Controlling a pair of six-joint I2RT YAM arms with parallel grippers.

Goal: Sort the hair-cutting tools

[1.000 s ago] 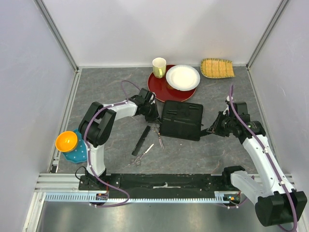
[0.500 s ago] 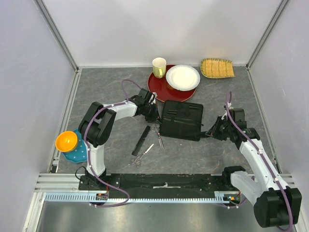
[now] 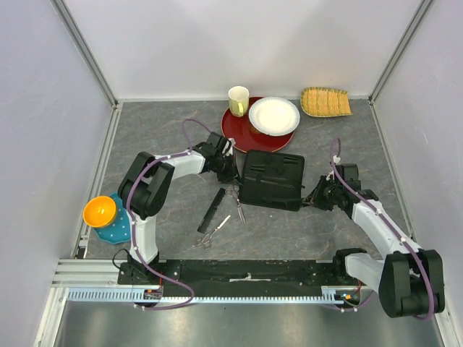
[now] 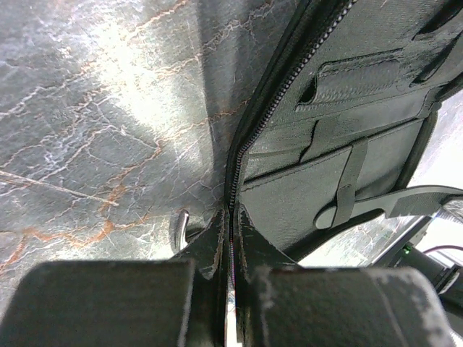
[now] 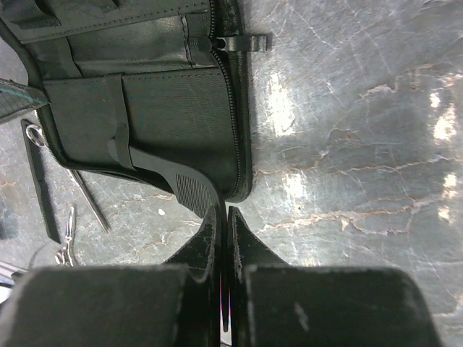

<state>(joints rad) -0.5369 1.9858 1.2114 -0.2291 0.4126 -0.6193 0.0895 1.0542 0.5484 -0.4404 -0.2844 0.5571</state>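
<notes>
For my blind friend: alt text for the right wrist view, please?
The shut right end effector pinches the tip of a thick black comb-like tool on an open black zippered fabric case, over a grey marbled table.

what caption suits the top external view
Left gripper pinches the black case edge, right gripper grips a comb-like tool; comb, two scissors alongside.

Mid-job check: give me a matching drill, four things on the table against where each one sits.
Things:
1. black comb
2. cup
3. orange bowl
4. woven tray

Places:
A. far right corner
B. on the red plate
C. left edge, on the blue dotted item
D. near the centre, left of the black case

Pairs: 1-D, 2-B, 3-C, 4-A
</notes>
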